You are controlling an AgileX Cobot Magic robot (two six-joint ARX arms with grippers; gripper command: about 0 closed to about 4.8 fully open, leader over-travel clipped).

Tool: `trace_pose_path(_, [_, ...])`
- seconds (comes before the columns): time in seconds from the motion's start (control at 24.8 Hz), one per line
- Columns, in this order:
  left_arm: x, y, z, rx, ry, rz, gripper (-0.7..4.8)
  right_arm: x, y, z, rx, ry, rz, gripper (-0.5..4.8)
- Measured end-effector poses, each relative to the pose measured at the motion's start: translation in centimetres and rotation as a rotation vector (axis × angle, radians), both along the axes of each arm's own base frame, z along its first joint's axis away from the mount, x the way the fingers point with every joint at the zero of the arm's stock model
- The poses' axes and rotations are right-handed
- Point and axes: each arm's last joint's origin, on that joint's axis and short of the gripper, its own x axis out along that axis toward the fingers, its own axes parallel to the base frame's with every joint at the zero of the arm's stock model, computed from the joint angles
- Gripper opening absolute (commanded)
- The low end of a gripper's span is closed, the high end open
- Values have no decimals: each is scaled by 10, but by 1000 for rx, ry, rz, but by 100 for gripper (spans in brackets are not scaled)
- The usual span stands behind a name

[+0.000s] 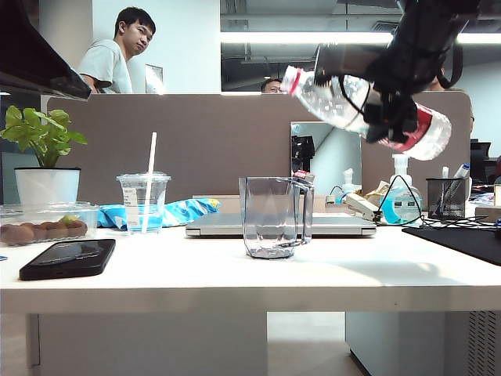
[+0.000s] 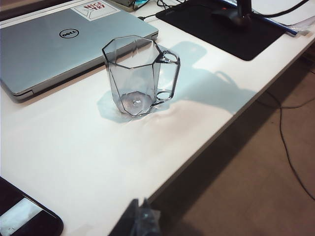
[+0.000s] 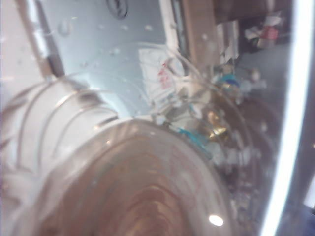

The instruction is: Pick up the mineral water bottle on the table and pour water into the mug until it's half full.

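Right pincer [image 1: 383, 110]: clamping the mineral water bottle [image 1: 368, 113] across its labelled middle, jaws pressed against the plastic, hanging high above the worktop [image 1: 235, 278] on the right of the exterior view.
Left pincer [image 2: 140, 223]: showing only as a dark tip at the frame edge of its own wrist view; impossible to tell whether spread or pressed together; hovering off the front edge of the worktop, well apart from the mug [image 2: 140, 76].
Bottle attitude: lying nearly level, neck end pointing toward the left of the exterior view and riding slightly higher than the base; sitting above and to the right of the mug, not yet over its mouth.
Bottle handling: judging it light, thin-walled and springy, likely denting under a hard squeeze; water inside shifting toward the neck as tilt grows, so weight sliding forward; smooth label possibly slippery.
Hold point: gripping around the label band looks sound, near the balance point and on the stiffer ribbed section.
Right wrist view: filling almost entirely with blurred clear ribbed plastic; little else readable.
Mug place: standing upright on the worktop just in front of the closed laptop [image 2: 54, 44], looking empty.
Mug handling: judging it rigid, thick-based, stable, yet breakable if struck by the bottle neck.
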Motion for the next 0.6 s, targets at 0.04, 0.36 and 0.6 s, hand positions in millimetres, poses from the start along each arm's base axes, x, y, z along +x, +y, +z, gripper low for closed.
trace_pose_path(0.04, [0,0,0,0,0,0,-5,4,1,-9,-40,21,-4,254])
trace_pose_path(0.36, [0,0,0,0,0,0,-5,11,4,-29,-231,73,25,254])
trace_pose_path(0.6, [0,0,-1,4,8,0,-5,12,5,-28,-291,62,58,254])
